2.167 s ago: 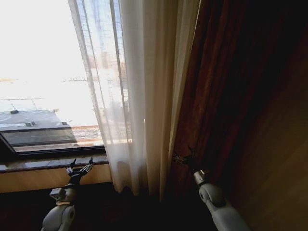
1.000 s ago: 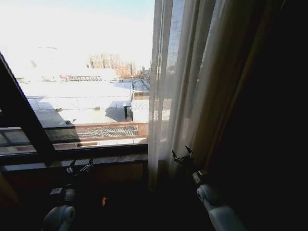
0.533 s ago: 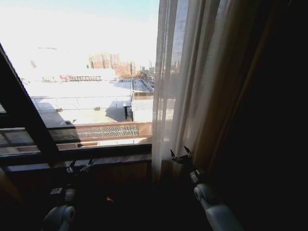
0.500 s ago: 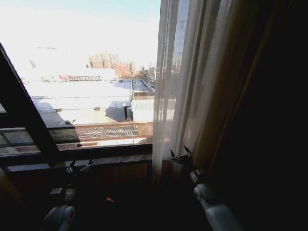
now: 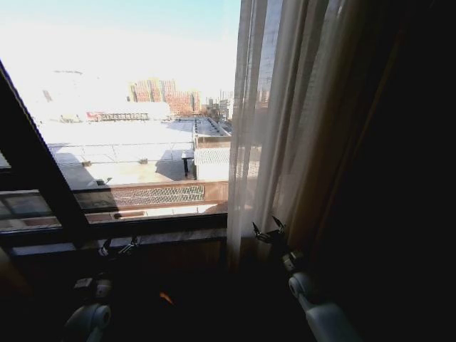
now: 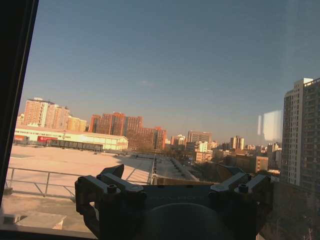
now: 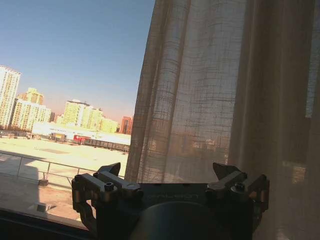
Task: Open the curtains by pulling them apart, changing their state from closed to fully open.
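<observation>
The sheer cream pleated curtains (image 5: 274,128) hang bunched right of the bare window, their folds running floor to ceiling. The right gripper (image 5: 268,233), jaws apart and empty, sits just beside their hem; the left gripper (image 5: 118,247), also spread, waits well apart by the sill.

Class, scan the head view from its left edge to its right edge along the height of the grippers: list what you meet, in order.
Dark window frame post → left gripper, open, in front of the window sill → sheer curtain → right gripper, open, at the curtain's lower edge → dark drape.
</observation>
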Robot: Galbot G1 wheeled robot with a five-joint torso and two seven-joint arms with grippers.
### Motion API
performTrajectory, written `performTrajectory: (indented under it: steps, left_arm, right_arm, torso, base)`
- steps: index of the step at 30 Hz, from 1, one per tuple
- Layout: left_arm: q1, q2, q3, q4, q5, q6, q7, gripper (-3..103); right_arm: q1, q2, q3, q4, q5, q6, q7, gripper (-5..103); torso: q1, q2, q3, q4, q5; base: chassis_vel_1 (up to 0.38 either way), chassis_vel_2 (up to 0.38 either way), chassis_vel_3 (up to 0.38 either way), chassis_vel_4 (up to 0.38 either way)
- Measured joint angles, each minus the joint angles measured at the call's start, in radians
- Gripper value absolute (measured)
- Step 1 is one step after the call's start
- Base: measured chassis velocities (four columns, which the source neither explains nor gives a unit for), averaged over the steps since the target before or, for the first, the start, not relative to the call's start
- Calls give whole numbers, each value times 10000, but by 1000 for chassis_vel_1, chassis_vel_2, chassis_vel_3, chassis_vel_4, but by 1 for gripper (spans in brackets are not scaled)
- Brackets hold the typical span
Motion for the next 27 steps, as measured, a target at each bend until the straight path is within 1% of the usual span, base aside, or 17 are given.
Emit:
performTrajectory:
  steps: [3,4,6,11,16,22,27]
  left_arm:
    - [0,0,-1,0,0,0,1,100]
    - [0,0,-1,0,0,0,1,100]
    - [0,0,-2,1,0,1,0,100]
    - [0,1,-3,0,1,0,0,100]
    - [0,0,-1,0,0,0,0,100]
    - [0,0,-1,1,0,0,1,100]
    - [0,0,-2,0,0,0,1,100]
  right_arm:
    - [-12,13,-64,1,270,45,101,100]
    - [-12,13,-64,1,270,45,101,100]
    - [-12,15,-65,2,303,63,74,100]
    - [-13,0,-51,-60,211,108,-54,100]
    - [50,23,-150,-230,226,329,-423,100]
    - [178,67,-294,-237,262,324,-470,100]
    - [158,65,-341,-237,275,336,-516,100]
  torso:
    - [0,0,0,1,9]
    - [0,0,0,1,9]
    - [2,0,-1,3,-6]
    - [2,0,0,2,3]
    - [-1,0,0,-2,7]
    - [-1,1,0,1,1]
    - [-4,3,-2,0,2]
  base:
    - [133,136,-124,-113]
    - [134,145,-138,-108]
    - [85,96,-95,-95]
    - [47,72,-45,-64]
    - [0,0,0,0]
    - [-22,32,20,-27]
    - [-89,119,97,-120]
